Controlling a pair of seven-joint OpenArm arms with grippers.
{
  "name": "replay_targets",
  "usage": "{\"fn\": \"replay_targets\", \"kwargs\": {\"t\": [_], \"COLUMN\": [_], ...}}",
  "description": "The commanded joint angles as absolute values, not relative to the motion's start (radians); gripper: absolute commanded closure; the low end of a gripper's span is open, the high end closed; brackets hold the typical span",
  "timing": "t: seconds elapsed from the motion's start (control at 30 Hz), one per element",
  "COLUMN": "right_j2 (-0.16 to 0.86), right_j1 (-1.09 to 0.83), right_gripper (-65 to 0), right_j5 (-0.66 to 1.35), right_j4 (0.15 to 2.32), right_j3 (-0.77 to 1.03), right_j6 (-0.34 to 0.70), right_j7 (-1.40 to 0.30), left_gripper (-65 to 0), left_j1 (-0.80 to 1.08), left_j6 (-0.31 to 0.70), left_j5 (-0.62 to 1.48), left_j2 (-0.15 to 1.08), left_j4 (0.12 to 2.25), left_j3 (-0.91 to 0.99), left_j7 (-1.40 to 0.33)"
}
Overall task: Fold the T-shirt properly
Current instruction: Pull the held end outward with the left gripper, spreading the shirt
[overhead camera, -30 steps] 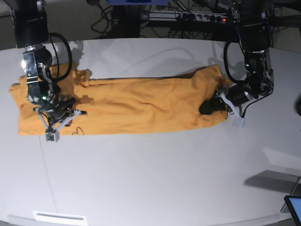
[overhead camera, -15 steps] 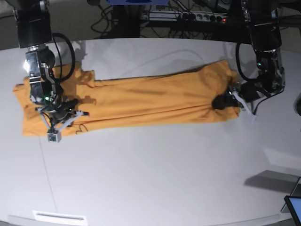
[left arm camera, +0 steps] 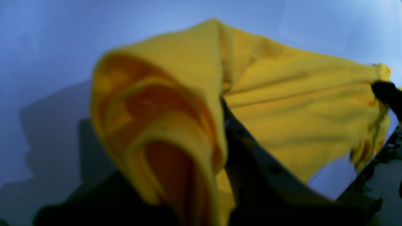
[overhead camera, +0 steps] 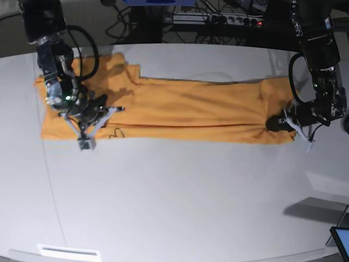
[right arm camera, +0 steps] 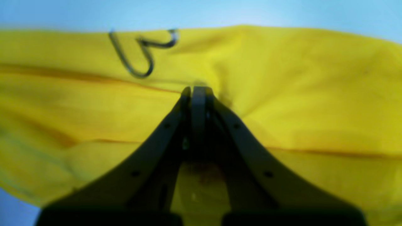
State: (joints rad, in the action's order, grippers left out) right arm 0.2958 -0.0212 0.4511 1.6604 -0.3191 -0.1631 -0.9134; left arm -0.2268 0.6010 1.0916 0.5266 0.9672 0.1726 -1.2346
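Stretching across the far half of the white table (overhead camera: 174,207), the T-shirt (overhead camera: 185,112) is laid out as a long orange-yellow band folded lengthwise, with one end near each arm. A wider, bunched part with a sleeve is seen at the end on the base view's left, and a small dark scribble (right arm camera: 141,51) is seen on the cloth near the lower edge there. That end is pinched by the right gripper (overhead camera: 87,117), whose jaws are pressed fully together on a puckered ridge of fabric in the right wrist view. The opposite end is held by the left gripper (overhead camera: 279,123), whose jaws are nearly closed on a thick fold of cloth; in the left wrist view the fabric is draped over one finger (left arm camera: 251,150) and its layered hem is seen hanging open, though that view is blurred. A power strip (overhead camera: 218,19) and cables are seen beyond the table's far edge.
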Motion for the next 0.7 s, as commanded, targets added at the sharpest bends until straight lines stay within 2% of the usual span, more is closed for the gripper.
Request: {"fn": "replay_targets", "kwargs": {"t": [0.0,0.17,0.4,0.67], "right_j2": [0.295,0.294,0.297,0.297], "right_j1": [-0.016,-0.010,0.039,0.064], "right_gripper": [0.0,0.0,0.0,0.0], "right_j5": [0.473,0.473,0.467,0.467], "right_j4": [1.682,1.716,1.718,1.716], "right_j3": [-0.343,-0.390,-0.389,-0.387], "right_j6": [-0.157,-0.157,-0.157,-0.159], "right_j7": [-0.951,-0.944,-0.949,-0.949], "left_gripper": [0.0,0.0,0.0,0.0], "left_j1": [-0.262,-0.303,-0.292,-0.302], "left_j6": [0.596,0.568,0.486,0.486], "left_j5": [1.102,1.104,1.106,1.109], "left_j2": [0.553,0.558,0.567,0.610], "left_j4": [0.983,0.986,1.101,1.107], "left_j3": [0.180,0.189,0.191,0.193], "left_j7": [-1.230,-1.282,-1.314,-1.340]}}
